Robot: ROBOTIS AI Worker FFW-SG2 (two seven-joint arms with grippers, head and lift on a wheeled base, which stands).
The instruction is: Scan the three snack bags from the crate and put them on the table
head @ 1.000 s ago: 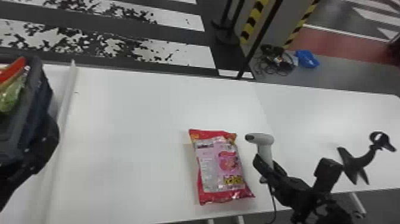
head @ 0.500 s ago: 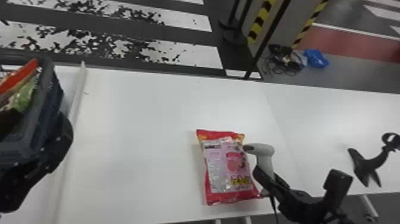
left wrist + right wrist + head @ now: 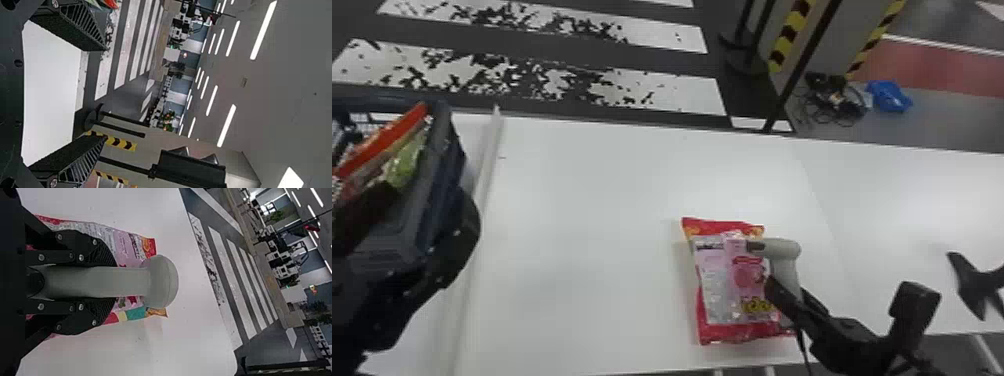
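Observation:
My right gripper (image 3: 789, 295) is shut on the grey scanner (image 3: 784, 249), its head over the right part of the red and pink snack bag (image 3: 727, 280) lying flat on the white table. In the right wrist view, the right gripper (image 3: 111, 282) clasps the handle of the scanner (image 3: 162, 281), which hides part of the snack bag (image 3: 129, 246). My left gripper (image 3: 424, 207) is at the near side of the dark crate (image 3: 439, 145), where an orange-red bag (image 3: 384, 142) and a green bag (image 3: 404, 162) show. In the left wrist view, the left gripper (image 3: 105, 93) stands open, nothing between its fingers.
A white ridge (image 3: 487, 170) runs along the table beside the crate. Towards the right of the table (image 3: 592, 225) stands a black stand-like object (image 3: 977, 282). A cable hangs below the scanner. Posts and a blue bag (image 3: 889, 95) are beyond the far edge.
The head view has shifted left, showing more of the crate. The scanner has moved left relative to the snack bag, from beside it to over its right part.

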